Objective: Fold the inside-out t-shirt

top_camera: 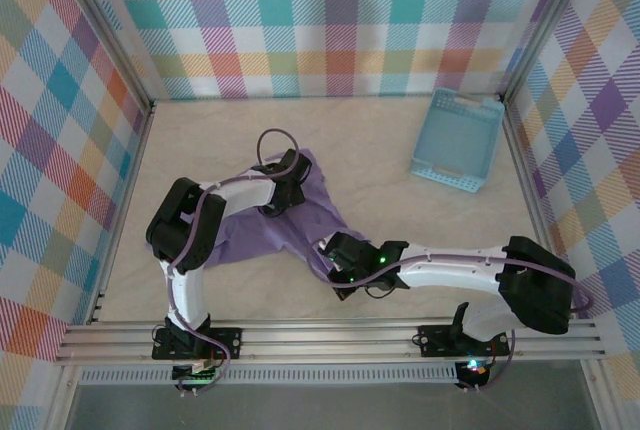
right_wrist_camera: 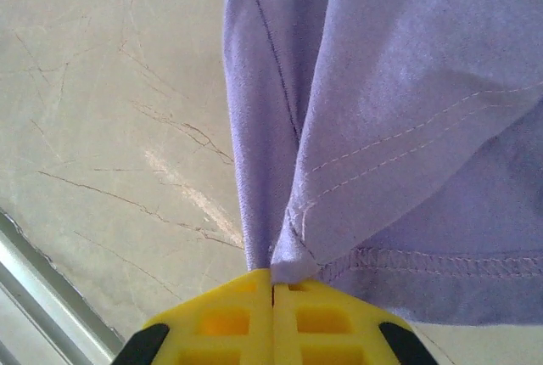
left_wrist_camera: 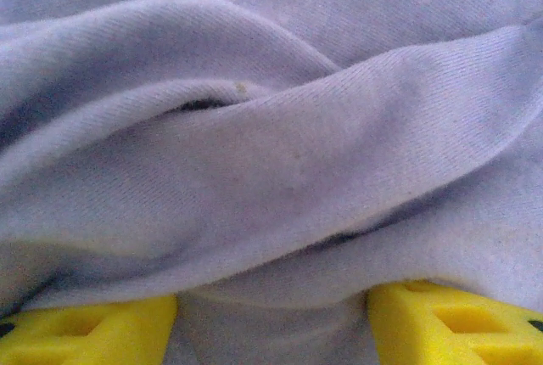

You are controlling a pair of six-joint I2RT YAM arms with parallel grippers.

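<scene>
We see the t-shirt [top_camera: 250, 235] bunched on the table [top_camera: 450, 210], right gripper [right_wrist_camera: 273, 284] pinching its hem, left gripper [left_wrist_camera: 271, 331] spread over folds, so a hard pull may slip that thin pinch.

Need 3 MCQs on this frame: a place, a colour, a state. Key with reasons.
1. Where is the basket? A near left corner; B far right of the table; C dead centre.
2. What colour is the t-shirt? A lavender; B green; C red.
3. The right tool is: A open over bare table; B holding the basket; C shut on the t-shirt's hem.
Key: B, the top view shows it far right; A, purple cloth in all views; C, its wrist view shows it closed on the stitched edge.
</scene>
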